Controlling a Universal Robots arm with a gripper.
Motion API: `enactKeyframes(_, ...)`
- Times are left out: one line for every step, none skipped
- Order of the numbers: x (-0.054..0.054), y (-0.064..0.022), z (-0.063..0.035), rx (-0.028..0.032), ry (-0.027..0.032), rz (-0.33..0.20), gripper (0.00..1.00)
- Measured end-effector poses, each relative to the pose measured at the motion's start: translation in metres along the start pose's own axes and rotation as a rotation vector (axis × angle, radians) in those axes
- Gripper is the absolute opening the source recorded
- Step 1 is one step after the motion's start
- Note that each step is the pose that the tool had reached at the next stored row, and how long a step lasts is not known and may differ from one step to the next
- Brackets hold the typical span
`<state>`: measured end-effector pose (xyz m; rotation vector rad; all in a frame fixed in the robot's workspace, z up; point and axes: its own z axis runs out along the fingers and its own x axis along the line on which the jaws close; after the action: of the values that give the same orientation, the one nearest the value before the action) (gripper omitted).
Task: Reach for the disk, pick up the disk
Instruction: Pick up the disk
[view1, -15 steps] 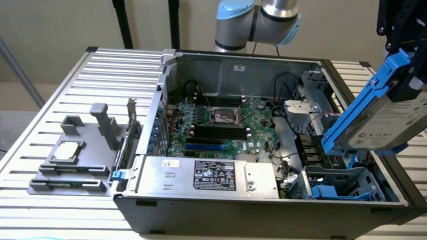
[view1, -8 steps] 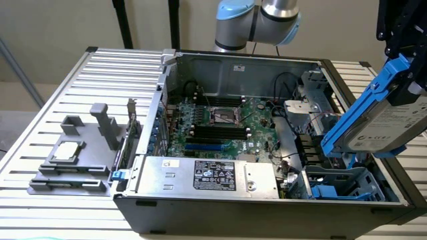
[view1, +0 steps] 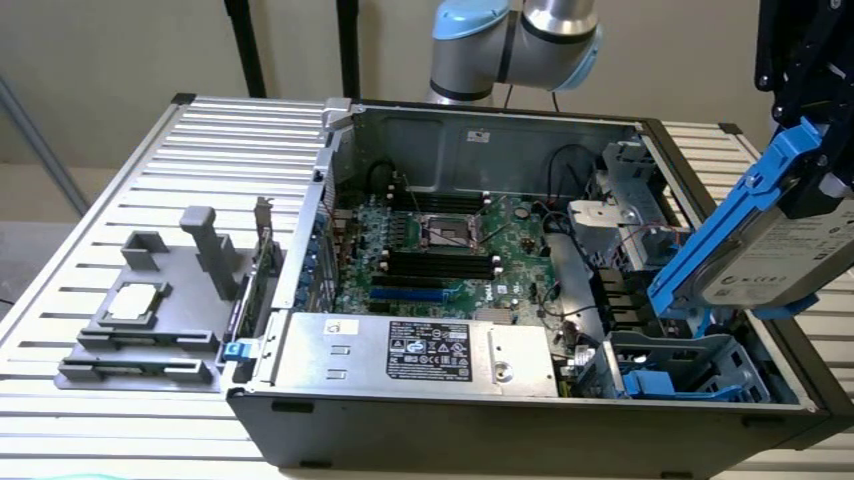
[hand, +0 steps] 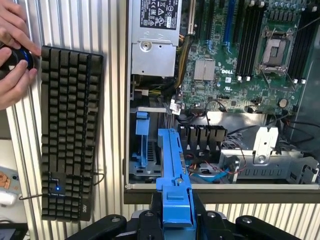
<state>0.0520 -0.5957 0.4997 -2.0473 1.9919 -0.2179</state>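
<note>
The disk (view1: 785, 262) hangs tilted in the air over the open computer case's side at the exterior view's right. It is silver-grey with a white label and blue rails along its long sides. My gripper (view1: 817, 150) comes down from above and is shut on the disk's upper end. In the wrist view one blue rail of the disk (hand: 174, 175) runs edge-on between my black fingers (hand: 145, 222). Below it lies the drive bay (hand: 145, 150) with its blue plastic parts.
The open computer case (view1: 307, 250) holds a motherboard (view1: 441, 250) and a grey power supply box (view1: 414, 350) with a black-and-white label. A grey fixture with a small silver chip (view1: 136, 300) stands at the exterior view's left. Beside the case lie a black keyboard (hand: 67, 130) and a person's hands (hand: 12, 55).
</note>
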Motion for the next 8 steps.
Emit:
enactKeyframes(0.0000,0.0001,0.0002,0.0020,0.0001,0.000,0.33)
enactKeyframes(0.0000,0.0001,0.0004,0.0030,0.0002,0.000,0.33)
enactKeyframes(0.0001,0.0002,0.0005,0.0035,0.0003,0.000,0.33)
enactKeyframes(0.0001,0.0002,0.0006,0.0039,0.0002,0.000,0.33)
enactKeyframes(0.0000,0.0002,0.0007,0.0045,0.0003,0.000,0.33)
enactKeyframes(-0.0002,0.0002,0.0007,0.0049,0.0007,0.001,0.33)
enactKeyframes(-0.0004,0.0002,0.0008,0.0054,0.0008,0.001,0.33)
enactKeyframes(-0.0004,0.0002,0.0008,0.0057,0.0009,0.002,0.33)
